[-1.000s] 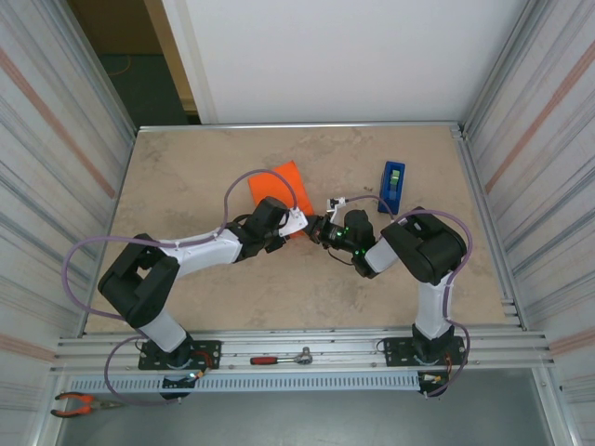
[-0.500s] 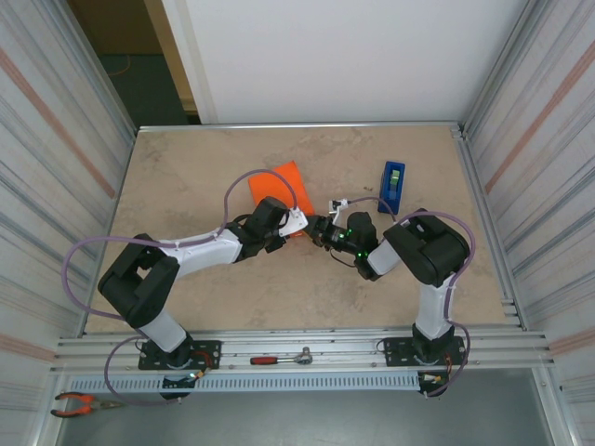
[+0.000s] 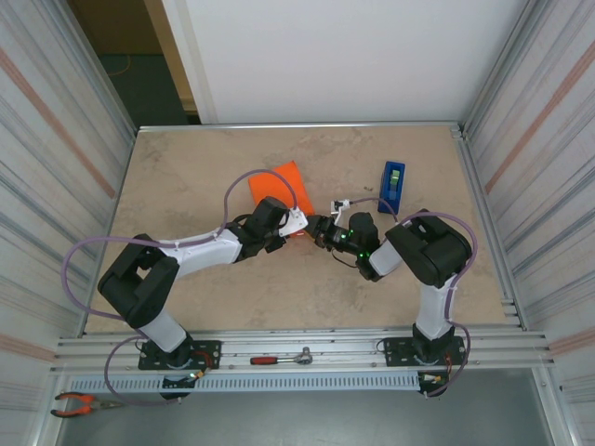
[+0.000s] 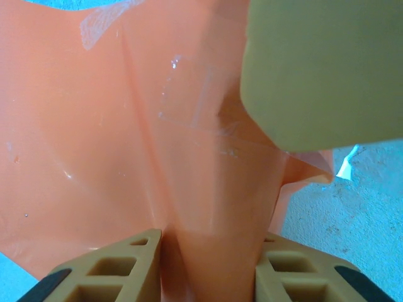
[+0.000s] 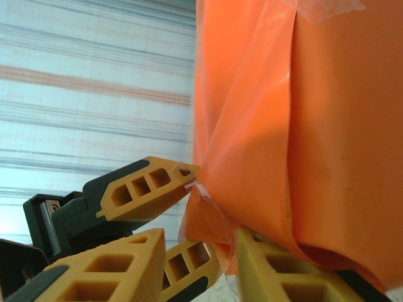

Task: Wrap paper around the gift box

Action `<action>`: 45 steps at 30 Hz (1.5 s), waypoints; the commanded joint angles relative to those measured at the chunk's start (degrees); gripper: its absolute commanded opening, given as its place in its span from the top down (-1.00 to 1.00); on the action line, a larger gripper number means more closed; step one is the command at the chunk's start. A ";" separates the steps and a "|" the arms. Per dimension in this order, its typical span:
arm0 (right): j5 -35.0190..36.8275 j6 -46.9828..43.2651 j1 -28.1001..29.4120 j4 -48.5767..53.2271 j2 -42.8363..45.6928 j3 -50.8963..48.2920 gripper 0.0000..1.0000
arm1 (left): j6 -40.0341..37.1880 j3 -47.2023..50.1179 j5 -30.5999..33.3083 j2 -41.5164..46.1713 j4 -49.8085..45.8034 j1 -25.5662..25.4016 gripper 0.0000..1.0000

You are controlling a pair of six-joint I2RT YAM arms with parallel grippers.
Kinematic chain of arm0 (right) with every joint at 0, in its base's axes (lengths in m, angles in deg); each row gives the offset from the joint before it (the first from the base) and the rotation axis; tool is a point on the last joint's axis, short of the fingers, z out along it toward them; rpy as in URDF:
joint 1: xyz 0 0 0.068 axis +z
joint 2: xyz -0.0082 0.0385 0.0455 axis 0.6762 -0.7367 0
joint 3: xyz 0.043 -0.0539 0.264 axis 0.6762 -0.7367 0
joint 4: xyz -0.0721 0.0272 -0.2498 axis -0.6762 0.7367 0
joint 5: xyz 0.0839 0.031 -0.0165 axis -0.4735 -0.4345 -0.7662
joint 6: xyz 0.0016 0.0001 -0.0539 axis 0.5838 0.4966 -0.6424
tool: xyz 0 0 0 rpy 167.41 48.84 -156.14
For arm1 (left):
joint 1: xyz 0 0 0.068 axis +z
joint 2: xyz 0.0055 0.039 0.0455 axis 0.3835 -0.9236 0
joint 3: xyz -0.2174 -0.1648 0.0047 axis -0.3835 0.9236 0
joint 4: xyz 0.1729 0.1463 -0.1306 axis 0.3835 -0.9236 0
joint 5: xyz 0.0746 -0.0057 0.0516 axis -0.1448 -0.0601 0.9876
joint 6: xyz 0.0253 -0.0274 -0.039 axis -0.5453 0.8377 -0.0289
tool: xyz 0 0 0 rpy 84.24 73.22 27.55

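top external: the gift box (image 3: 276, 182) is sitting around the middle of the table (image 3: 177, 177), showing its orange skin, and both arms are reaching in at its near right corner. the left gripper (image 3: 297, 223) is sitting at 5 o'clock from the box, right on that corner. the right gripper (image 3: 321, 229) is facing it from 3 o'clock, tips nearly meeting. the blue tape dispenser (image 3: 391, 186) is standing at 1 o'clock from the right gripper, apart from the box. at 6 o'clock a red-handled ratchet (image 3: 284, 358) is lying on the front rail, and orange-handled pliers (image 3: 82, 402) are lying at 7 o'clock.

left wrist cam: the left gripper (image 4: 208, 242) has a raised fold of the paper (image 4: 88, 138) between its 2 fingers (image 4: 107, 277), both still standing apart. a finger of the other gripper is looming at 1 o'clock against the same sheet. a strip of clear tape (image 4: 104, 22) is sticking to the paper at 11 o'clock.

right wrist cam: the right gripper (image 5: 200, 234) is standing with its jaws apart. the paper is bulging down against the finger at 5 o'clock, with a gap on the other side. the left gripper's fingers are poking in from 9 o'clock, standing apart around a little flap of the sheet.
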 commanded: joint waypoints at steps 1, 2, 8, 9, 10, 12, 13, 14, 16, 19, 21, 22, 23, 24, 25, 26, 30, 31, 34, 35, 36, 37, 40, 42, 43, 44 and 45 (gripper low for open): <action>0.73 -0.06 -0.82 0.95 1.88 -1.35 0.24 | 1.66 1.37 -2.90 -0.33 -5.91 -0.21 0.36; 0.69 -0.06 -0.91 1.04 2.02 -1.36 0.23 | 1.71 1.31 -2.88 -0.40 -5.94 -0.18 0.36; 0.36 -0.33 -1.26 1.55 2.70 -1.67 0.19 | 1.66 1.30 -2.87 -0.41 -5.94 -0.21 0.37; 0.32 -0.34 -1.35 1.49 2.77 -1.70 0.18 | 1.66 1.29 -2.84 -0.44 -5.94 -0.21 0.37; 0.33 -0.37 -1.35 1.53 2.84 -1.81 0.16 | 1.68 1.28 -2.86 -0.49 -5.94 -0.21 0.37; 0.29 -0.44 -1.44 1.72 3.02 -1.83 0.14 | 1.69 1.28 -2.82 -0.50 -5.93 -0.25 0.38; 0.35 -0.49 -1.44 1.74 3.10 -1.81 0.13 | 1.66 1.28 -2.82 -0.52 -6.02 -0.29 0.38; 0.23 -0.47 -1.51 1.84 3.02 -1.82 0.11 | 1.67 1.28 -2.75 -0.52 -6.02 -0.26 0.38; 0.20 -0.45 -1.50 1.74 3.08 -1.80 0.09 | 1.58 1.28 -2.77 -0.51 -6.03 -0.23 0.38; 0.26 -0.58 -1.72 1.78 3.27 -2.31 0.09 | 1.64 1.24 -2.69 -0.50 -5.94 -0.30 0.39; 0.40 -0.75 -1.99 1.89 3.96 -3.19 0.12 | 1.63 1.28 -2.69 -0.50 -5.98 -0.34 0.39; 0.51 -0.84 -2.05 1.80 4.43 -3.67 0.15 | 1.60 1.28 -2.69 -0.50 -5.95 -0.38 0.39; 0.70 -0.94 -2.10 1.86 5.01 -4.28 0.18 | 1.60 1.28 -2.69 -0.57 -5.91 -0.36 0.40; 0.82 -1.18 -2.14 2.16 5.64 -5.06 0.20 | 1.57 1.29 -2.70 -0.50 -5.94 -0.39 0.40; 0.88 -1.45 -2.16 2.51 6.12 -5.62 0.25 | 1.58 1.28 -2.70 -0.52 -5.93 -0.39 0.41; 0.75 -1.76 -2.14 3.03 6.68 -6.24 0.31 | 1.58 1.28 -2.67 -0.58 -5.93 -0.39 0.41; 0.19 -3.04 -1.55 5.19 8.43 -7.77 0.74 | 1.59 1.36 -2.61 -0.50 -5.90 -0.34 0.43; 0.04 -3.48 -1.24 6.00 8.84 -7.58 0.83 | 1.58 1.28 -2.61 -0.55 -5.92 -0.38 0.44; 0.14 -4.98 0.02 8.56 9.90 -6.99 1.00 | 1.59 1.26 -2.65 -0.50 -5.94 -0.39 0.44; 0.15 -5.56 0.52 9.75 10.28 -6.46 1.00 | 1.57 1.28 -2.60 -0.51 -5.94 -0.39 0.44; 0.21 -5.77 0.86 11.05 10.52 -6.01 1.00 | 1.59 1.29 -2.60 -0.59 -5.88 -0.39 0.44; 0.29 -6.75 1.20 12.51 10.72 -5.23 1.00 | 1.64 1.24 -2.60 -0.63 -6.01 -0.40 0.44; 0.17 -8.71 1.64 15.30 10.04 -3.27 1.00 | 1.57 1.25 -2.60 -0.59 -6.02 -0.39 0.44; 0.20 -8.85 1.49 15.87 8.90 -2.00 1.00 | 1.60 1.18 -2.60 -0.63 -5.95 -0.37 0.45; 0.11 -8.86 1.45 15.89 8.07 -1.42 1.00 | 1.60 1.28 -2.62 -0.55 -5.96 -0.47 0.44; -0.14 -8.85 1.38 15.95 7.12 -0.56 1.00 | 1.58 1.28 -2.56 -0.59 -5.93 -0.48 0.44; -0.31 -8.90 1.27 15.94 6.18 0.05 1.00 | 1.55 1.28 -2.60 -0.63 -5.93 -0.48 0.44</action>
